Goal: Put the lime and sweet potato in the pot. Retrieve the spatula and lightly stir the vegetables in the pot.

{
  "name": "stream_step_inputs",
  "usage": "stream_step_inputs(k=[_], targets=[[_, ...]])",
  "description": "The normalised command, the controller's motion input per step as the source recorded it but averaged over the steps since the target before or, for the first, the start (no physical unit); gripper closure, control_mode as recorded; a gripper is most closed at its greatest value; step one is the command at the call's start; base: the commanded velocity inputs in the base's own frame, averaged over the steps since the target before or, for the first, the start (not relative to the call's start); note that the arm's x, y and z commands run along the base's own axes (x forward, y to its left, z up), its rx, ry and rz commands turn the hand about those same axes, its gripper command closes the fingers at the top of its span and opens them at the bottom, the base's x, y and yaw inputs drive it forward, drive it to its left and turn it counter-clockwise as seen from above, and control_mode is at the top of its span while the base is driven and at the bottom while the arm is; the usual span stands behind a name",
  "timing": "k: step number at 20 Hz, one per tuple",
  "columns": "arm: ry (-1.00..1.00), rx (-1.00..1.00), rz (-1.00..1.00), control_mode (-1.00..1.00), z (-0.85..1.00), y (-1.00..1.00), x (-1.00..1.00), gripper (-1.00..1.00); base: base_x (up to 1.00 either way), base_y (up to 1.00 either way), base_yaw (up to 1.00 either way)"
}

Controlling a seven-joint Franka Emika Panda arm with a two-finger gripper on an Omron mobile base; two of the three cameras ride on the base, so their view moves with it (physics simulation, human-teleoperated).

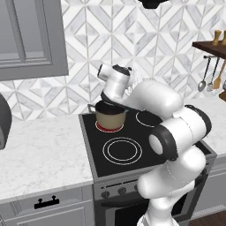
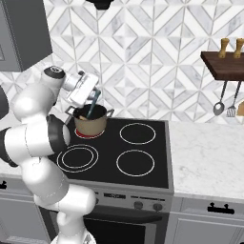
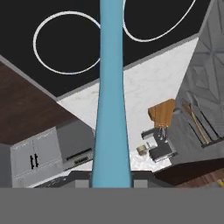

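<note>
Tool (image 2: 93, 101) — one spatula (image 3: 111, 100), one pot (image 2: 90, 120)

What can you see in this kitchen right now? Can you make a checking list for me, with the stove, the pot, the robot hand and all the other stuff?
Surface: black stove top with white burner rings, set in a marble counter.
Job's things: pot on the back burner, which glows red under it; something orange-brown inside, too small to name. Blue spatula slants down into the pot.
Clutter: nothing seen on the stove besides the pot.
Grippers: gripper above the pot, holding the spatula's handle.
Cables: nothing seen.
Surroundings: patterned tile wall; wooden shelf with utensils hanging below; grey cabinet on the upper left.
</note>
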Motion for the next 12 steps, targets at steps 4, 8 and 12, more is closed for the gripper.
stream_step_inputs(k=[4,8,12], targets=[[0.0,-0.04,0.28,-1.0,-0.17,0.03,0.45,1.0,0.0,0.0,0.0],[0.0,-0.07,0.23,-1.0,-0.22,0.02,0.49,1.0,0.0,0.0,0.0],[0.0,-0.11,0.2,-1.0,-0.42,0.17,0.46,1.0,0.0,0.0,0.0]])
